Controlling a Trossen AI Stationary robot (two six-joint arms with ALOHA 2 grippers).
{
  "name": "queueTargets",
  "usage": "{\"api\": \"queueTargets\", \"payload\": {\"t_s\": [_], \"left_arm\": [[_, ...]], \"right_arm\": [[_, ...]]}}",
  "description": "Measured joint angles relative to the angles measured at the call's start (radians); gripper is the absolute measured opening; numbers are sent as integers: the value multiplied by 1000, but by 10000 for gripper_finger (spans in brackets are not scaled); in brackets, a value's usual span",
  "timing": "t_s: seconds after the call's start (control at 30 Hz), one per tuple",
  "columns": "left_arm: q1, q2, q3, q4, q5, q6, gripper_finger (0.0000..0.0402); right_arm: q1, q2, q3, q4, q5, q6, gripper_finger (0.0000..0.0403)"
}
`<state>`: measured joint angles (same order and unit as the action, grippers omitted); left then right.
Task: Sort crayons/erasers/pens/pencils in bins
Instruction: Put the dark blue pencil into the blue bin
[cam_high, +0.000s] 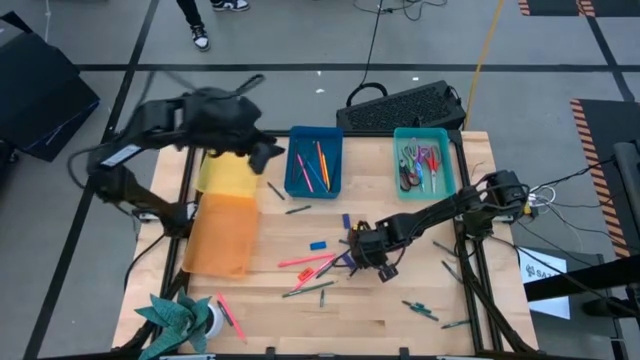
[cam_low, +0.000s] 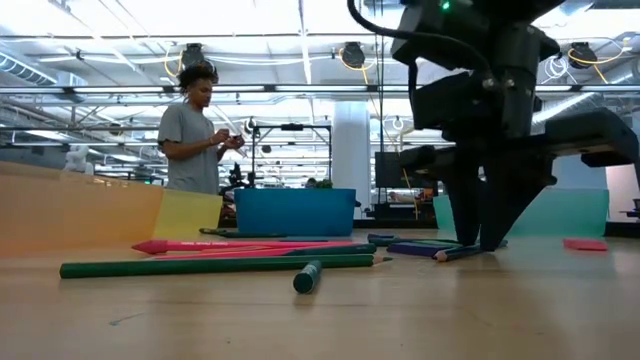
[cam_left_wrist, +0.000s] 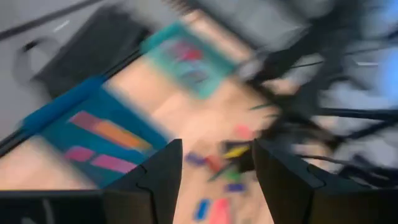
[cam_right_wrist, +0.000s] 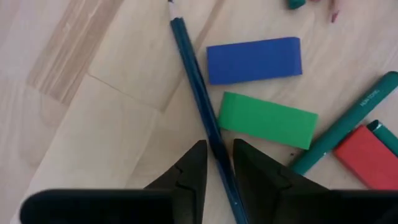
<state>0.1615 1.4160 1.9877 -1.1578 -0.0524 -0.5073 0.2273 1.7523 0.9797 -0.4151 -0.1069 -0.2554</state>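
My right gripper stands at the table's middle, closing on a dark blue pencil that lies on the wood. Beside the pencil lie a blue eraser, a green eraser and a red eraser, flat on the table, with a teal pen between them. My left gripper hovers open over the gap between the yellow bin and the blue bin, nothing between its fingers. The orange bin and the teal bin also stand on the table. My right gripper straddles the pencil's shaft with its two fingers, well back from the sharpened tip. The fingers come from above, pointing down, and lie across the pencil. In the low view the pencil seems to rest on the table.
Pink and green sticks lie scattered near the table's middle, more green ones near the right front. A black case sits behind the bins. A green crumpled thing is at the near left corner. A person stands beyond the table.
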Motion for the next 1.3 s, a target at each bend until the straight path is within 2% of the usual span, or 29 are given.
{"api": "queueTargets", "payload": {"t_s": [0.1, 0.2, 0.3, 0.47, 0.6, 0.7, 0.87, 1.0, 1.1, 1.17, 1.3], "left_arm": [[-101, -42, 0, 147, 13, 68, 198], [-197, -64, 0, 238, -2, 223, 198], [-268, -71, 0, 257, -25, 340, 198], [-325, -64, 0, 251, -44, 373, 198], [-378, -58, -1, 381, -73, 414, 198], [-402, -67, -1, 464, -103, 498, 198], [-412, -79, -1, 464, -143, 559, 198], [-411, -79, -24, 442, -167, 558, 198], [-392, -80, -85, 446, -245, 533, 198], [-374, -85, -136, 446, -255, 514, 198], [-332, -102, -223, 470, -255, 459, 198]], "right_arm": [[0, 8, -3, 1, 6, -15, 57], [0, 9, -15, 7, 15, -30, 42], [2, 9, -17, 6, 30, -27, 22], [17, 8, -18, 18, 35, 9, 8], [32, -33, -23, 26, -11, 81, 7], [43, -115, -27, 23, -47, 157, 6], [17, -321, -24, 93, -19, 394, 2], [-23, -478, -21, 233, 110, 518, 2], [-61, -548, -20, 249, 138, 474, 2], [-60, -568, -20, 207, 132, 380, 1], [-10, -521, -21, 71, 61, 242, 15]]}}
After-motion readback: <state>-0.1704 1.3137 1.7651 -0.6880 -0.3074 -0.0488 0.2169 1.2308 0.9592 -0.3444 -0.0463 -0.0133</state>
